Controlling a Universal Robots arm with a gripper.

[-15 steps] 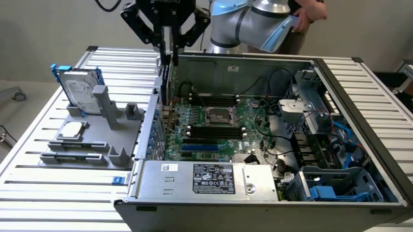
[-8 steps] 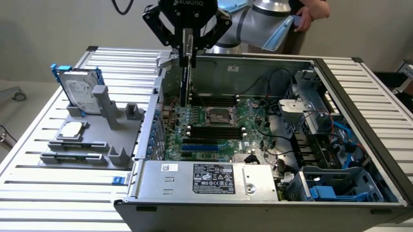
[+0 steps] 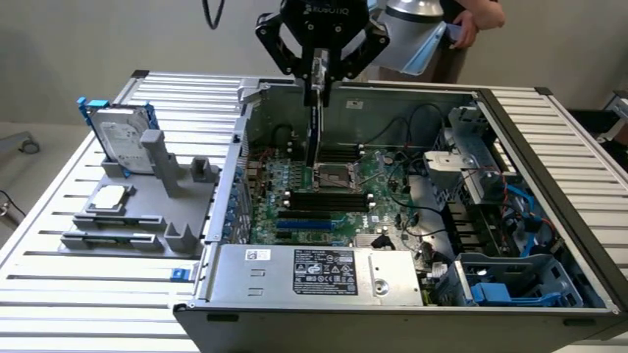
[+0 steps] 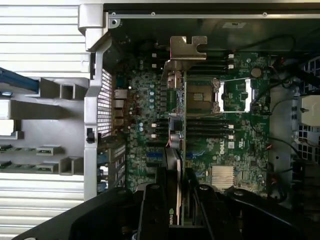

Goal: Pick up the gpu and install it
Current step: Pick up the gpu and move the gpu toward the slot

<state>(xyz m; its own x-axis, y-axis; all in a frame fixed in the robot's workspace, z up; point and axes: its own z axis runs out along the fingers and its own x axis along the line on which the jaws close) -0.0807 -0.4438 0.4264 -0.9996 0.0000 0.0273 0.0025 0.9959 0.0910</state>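
Note:
The gpu (image 3: pixel 313 125) hangs on edge, long side level, above the open computer case (image 3: pixel 510 125). My gripper (image 3: pixel 319 73) is shut on its upper edge, a black finger on each side of the card. Its lower edge hovers over the green motherboard (image 3: pixel 339 187), close to the processor socket and the black memory slots. In the wrist view the gpu (image 4: pixel 175 95) runs away from my gripper (image 4: pixel 175 180) edge-on, and its silver end bracket (image 4: pixel 188 47) sits at the far end, toward the case's back wall. The blue expansion slots (image 3: pixel 304 220) lie nearer the power supply.
A grey power supply (image 3: pixel 314 272) fills the case's front. Cables and blue drive bays (image 3: pixel 510 287) crowd the exterior view's right. A grey fixture (image 3: pixel 137 213) on the slatted table holds a silver hard drive (image 3: pixel 123 136) in a blue frame. A person's hand (image 3: pixel 478 22) shows behind the arm.

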